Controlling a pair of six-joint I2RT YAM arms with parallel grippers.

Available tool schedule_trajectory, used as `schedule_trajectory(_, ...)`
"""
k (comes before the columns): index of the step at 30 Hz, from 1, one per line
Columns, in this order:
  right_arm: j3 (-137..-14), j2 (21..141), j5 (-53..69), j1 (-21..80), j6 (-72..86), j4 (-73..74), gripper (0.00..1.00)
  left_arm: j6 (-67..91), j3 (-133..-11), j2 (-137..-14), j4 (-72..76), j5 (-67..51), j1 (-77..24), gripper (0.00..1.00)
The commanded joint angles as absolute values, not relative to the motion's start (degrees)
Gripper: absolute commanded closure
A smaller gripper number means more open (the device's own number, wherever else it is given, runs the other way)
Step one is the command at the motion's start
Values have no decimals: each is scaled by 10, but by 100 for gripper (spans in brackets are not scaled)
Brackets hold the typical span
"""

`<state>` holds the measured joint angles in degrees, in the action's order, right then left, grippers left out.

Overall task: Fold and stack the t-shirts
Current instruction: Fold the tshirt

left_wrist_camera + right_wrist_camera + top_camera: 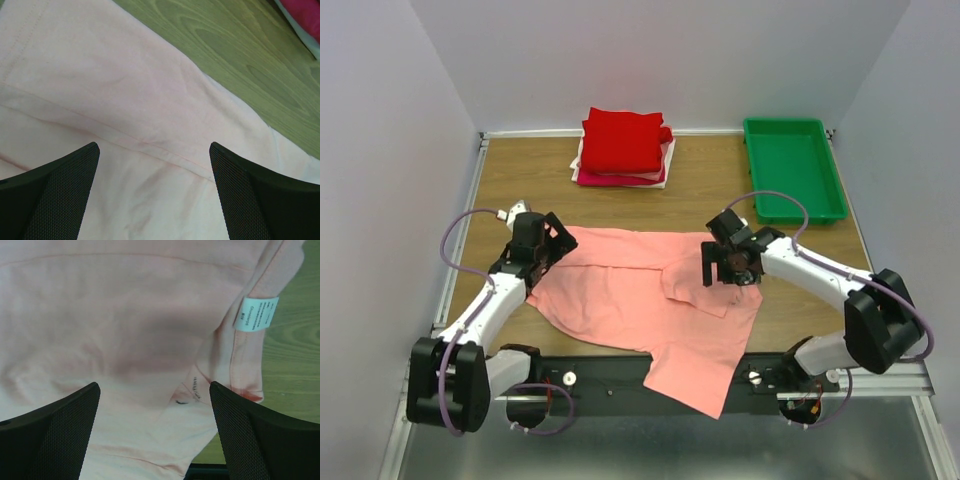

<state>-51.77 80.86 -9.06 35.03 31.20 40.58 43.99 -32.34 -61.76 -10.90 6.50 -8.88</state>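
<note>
Nearest to us, a corner of the pink shirt [640, 300] hung off the near edge of the table [510, 180], over the black rail [610, 385] between the arm bases; the rest lay spread on the wood, rumpled, with a flap turned over near its middle. We judged it light and limp; it would sag and drag rather than keep a shape, so a pinch at an edge or corner would serve better than a grab in the open middle, and both sides would want lifting together to keep a fold straight.

The left gripper [154, 146] hung over the shirt's left side, fingers spread wide with nothing between them; a stitched seam [125, 141] ran under it, and bare wood showed just beyond the cloth's edge. The right gripper [154, 386] was likewise spread and empty over the right side; a white label [256, 313] showed at a turned-back seam just beside it.

Farther back, well apart from the pink shirt, sat the stack of folded shirts [623, 155]; the red shirt [623, 138] lay on top, with a white shirt [669, 160] and a magenta shirt [608, 180] showing beneath; the green tray [790, 170] lay to its right.
</note>
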Motion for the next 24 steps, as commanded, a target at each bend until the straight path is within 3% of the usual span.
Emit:
schedule_trajectory(1,-490,834,-136,346,333,416,4,427,-326,-646,-60,33,-93,2)
schedule_trajectory(9,-499,900,-221,333,347,415,4,412,-361,-747,-33,39,-84,2)
schedule_trajectory(24,-566,991,-241,323,350,383,4,410,-475,-924,-88,121,-67,2)
